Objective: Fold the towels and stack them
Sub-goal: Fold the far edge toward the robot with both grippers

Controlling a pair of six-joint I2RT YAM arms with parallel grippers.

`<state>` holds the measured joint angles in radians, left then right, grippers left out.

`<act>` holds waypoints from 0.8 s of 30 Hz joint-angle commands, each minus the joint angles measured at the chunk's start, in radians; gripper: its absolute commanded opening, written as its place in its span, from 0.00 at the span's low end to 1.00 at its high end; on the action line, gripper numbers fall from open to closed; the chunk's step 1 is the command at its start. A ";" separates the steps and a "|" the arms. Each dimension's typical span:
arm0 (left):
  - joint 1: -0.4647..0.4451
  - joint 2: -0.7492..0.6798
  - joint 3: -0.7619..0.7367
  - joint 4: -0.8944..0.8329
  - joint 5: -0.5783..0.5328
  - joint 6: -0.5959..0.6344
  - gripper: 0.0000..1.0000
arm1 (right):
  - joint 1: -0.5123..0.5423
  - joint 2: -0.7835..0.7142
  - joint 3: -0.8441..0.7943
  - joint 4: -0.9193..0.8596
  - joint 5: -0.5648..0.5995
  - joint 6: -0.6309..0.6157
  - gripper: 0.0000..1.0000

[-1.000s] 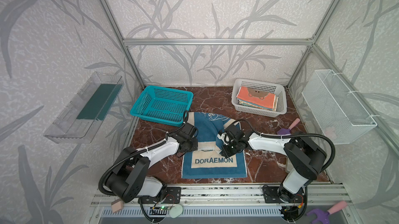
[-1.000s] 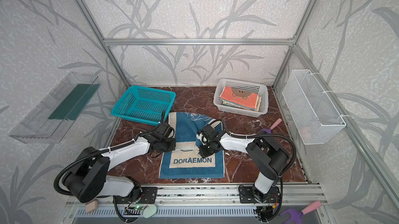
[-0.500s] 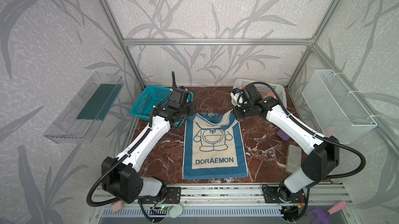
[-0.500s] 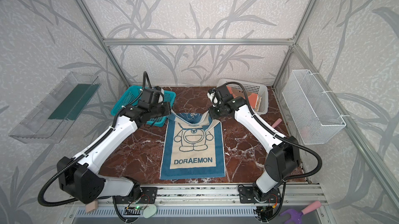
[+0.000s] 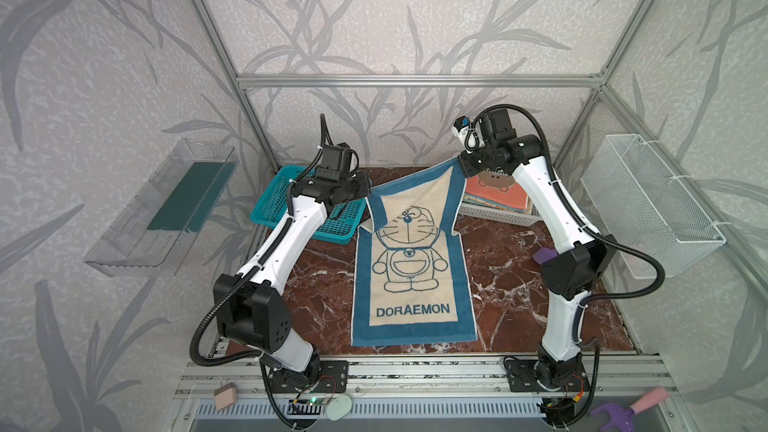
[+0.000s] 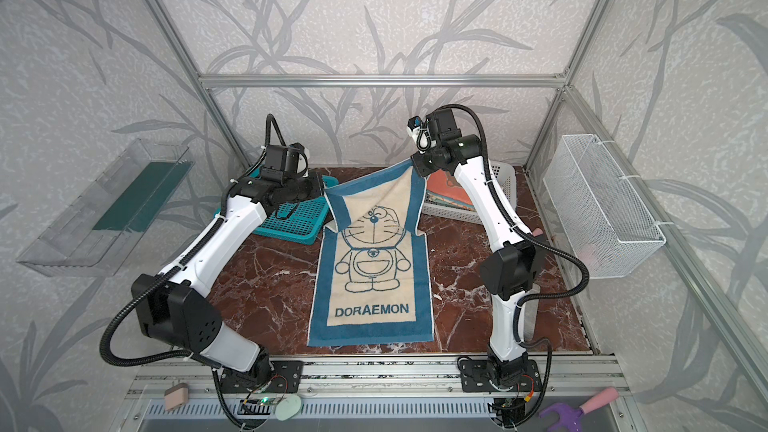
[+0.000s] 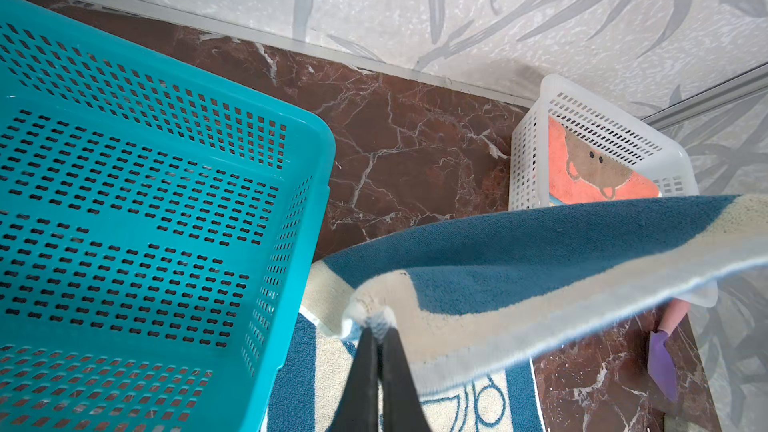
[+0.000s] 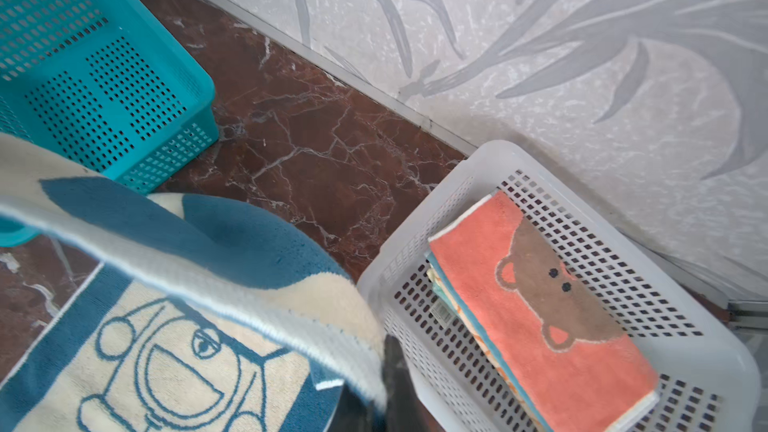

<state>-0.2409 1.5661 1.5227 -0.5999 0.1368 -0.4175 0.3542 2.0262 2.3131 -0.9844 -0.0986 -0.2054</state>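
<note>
Left gripper (image 7: 376, 328): jaws pinched tight on the far left corner of the Doraemon towel (image 5: 409, 267); the terry bunches at the tips
Right gripper (image 5: 462, 164): clamped likewise on the far right corner, carried higher than the left; in its wrist view the tips are mostly hidden behind cloth
Towel, lifted part: the far edge sags between the two grips; the side borders curl inward below them
Towel, resting part: the near half, lettering included, lies flat on the marble tabletop (image 5: 511, 267) between the arm bases
Handling, as judged: light, soft and limp; it drapes and keeps no shape; neither fragile nor slippery
Where to hold: the two corners together, kept level, so the carried edge can land square on the near hem; a mid-edge pinch would let the corners flop
Surroundings: teal basket (image 5: 270, 205) just left of the towel; white basket (image 8: 415, 217) at the right, holding a folded stack topped by the coral bear towel (image 8: 540, 305)
</note>
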 commanded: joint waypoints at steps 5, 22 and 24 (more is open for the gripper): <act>0.045 -0.023 0.005 -0.043 0.011 0.055 0.00 | -0.028 0.082 0.254 -0.178 -0.026 -0.154 0.00; 0.064 -0.160 -0.166 -0.080 0.164 0.130 0.00 | -0.033 -0.350 -0.626 0.044 -0.128 -0.111 0.00; 0.062 -0.214 -0.279 -0.086 0.180 0.108 0.00 | -0.029 -0.437 -0.787 0.101 -0.177 -0.069 0.00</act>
<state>-0.1871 1.4208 1.3388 -0.6296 0.2958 -0.3077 0.3317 1.7153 1.6615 -0.9855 -0.2459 -0.3393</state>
